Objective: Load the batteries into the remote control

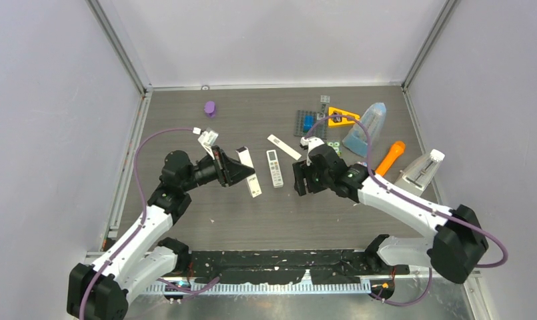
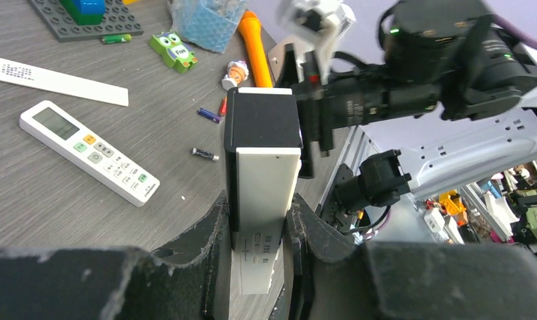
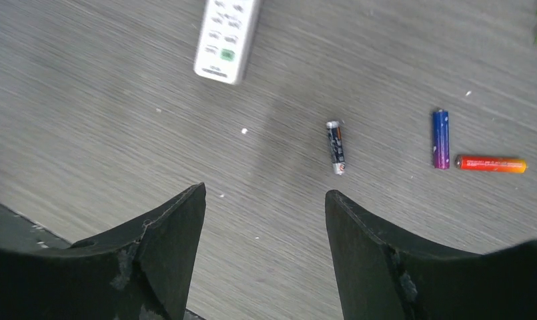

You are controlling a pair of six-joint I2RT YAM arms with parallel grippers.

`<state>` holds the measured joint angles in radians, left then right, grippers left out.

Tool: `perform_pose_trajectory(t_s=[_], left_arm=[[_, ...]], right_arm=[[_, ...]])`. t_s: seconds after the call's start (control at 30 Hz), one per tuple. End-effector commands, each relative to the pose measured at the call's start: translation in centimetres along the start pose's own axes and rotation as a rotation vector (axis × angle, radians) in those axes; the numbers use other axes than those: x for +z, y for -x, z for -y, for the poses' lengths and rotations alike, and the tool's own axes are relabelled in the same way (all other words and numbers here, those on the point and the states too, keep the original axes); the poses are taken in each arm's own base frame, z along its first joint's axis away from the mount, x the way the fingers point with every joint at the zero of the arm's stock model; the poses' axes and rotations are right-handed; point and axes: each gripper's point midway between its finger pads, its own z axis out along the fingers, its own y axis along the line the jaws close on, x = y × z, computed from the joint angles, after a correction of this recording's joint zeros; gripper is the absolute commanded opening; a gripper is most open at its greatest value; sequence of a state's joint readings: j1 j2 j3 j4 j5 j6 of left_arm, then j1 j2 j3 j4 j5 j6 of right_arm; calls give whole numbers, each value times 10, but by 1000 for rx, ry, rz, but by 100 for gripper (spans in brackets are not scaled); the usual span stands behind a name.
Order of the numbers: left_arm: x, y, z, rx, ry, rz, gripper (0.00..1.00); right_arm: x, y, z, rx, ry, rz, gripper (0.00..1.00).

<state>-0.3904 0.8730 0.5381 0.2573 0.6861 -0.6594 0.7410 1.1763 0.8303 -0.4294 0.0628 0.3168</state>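
My left gripper (image 2: pixel 259 223) is clamped on the held remote (image 2: pixel 262 167), a finger pressed to each long edge. Seen from above, this remote (image 1: pixel 251 175) lies just beside the flat remote (image 1: pixel 274 168) on my left arm's side, with its long axis roughly parallel to that one. Its white face is toward my wrist camera and its black section is at the end away from my fingers. I cannot tell whether it touches the table (image 1: pixel 205 220).

The three batteries lie on the table on the other side of the flat remote (image 3: pixel 225 37), toward my right arm. The blackish battery (image 3: pixel 336 147) is nearest it. The blue battery (image 3: pixel 441 139) lies further out and nearly parallel to the blackish one. The red-orange battery (image 3: pixel 490 163) lies crosswise, one tip just beside the blue one's end.

My left arm is bent at the elbow, its wrist aimed sideways toward the flat remote. My right arm stretches in from the other side with its wrist tipped down. My right gripper (image 3: pixel 265 200) hovers above the table with its fingers spread wide and nothing between them.
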Motion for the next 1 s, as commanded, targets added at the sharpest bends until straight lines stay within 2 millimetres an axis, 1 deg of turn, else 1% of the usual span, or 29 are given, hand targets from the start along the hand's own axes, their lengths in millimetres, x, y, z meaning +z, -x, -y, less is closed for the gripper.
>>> perform_pose_trajectory(t_s=[0.0,0.13,0.23,0.3,0.33,0.43,0.6,0.73,0.77,0.8,0.83,0.87,0.97], left_arm=[[-5,16,18,100,-65,45,0],[-6,15,15,93,-48,51,0],[-6,14,14,82,-39,55,0],[-6,13,13,75,-38,58,0],[-6,13,13,72,-39,59,0],[-5,12,12,63,-38,57,0],[-4,12,10,62,-32,55,0],[-3,11,7,58,-26,51,0],[-3,11,7,58,-26,50,0],[-3,10,6,56,-25,49,0],[-2,9,5,53,-23,46,0],[-2,9,5,52,-22,45,0],[-1,7,3,47,-18,39,0]], right_arm=[[17,-20,10,-34,-35,-108,70],[37,-30,16,-73,-64,-168,60],[47,-31,27,-87,-131,-178,54],[54,-33,35,-91,-169,-196,53],[56,-31,36,-86,-175,-196,53],[63,-34,45,-72,-206,-220,53],[67,-30,52,-42,-221,-212,53],[62,-18,62,38,-223,-173,53],[60,-12,69,71,-227,-150,53],[60,-11,70,102,-220,-144,53],[58,-9,78,132,-230,-135,53],[58,-9,80,148,-231,-136,53],[62,-11,97,175,-272,-159,53]])
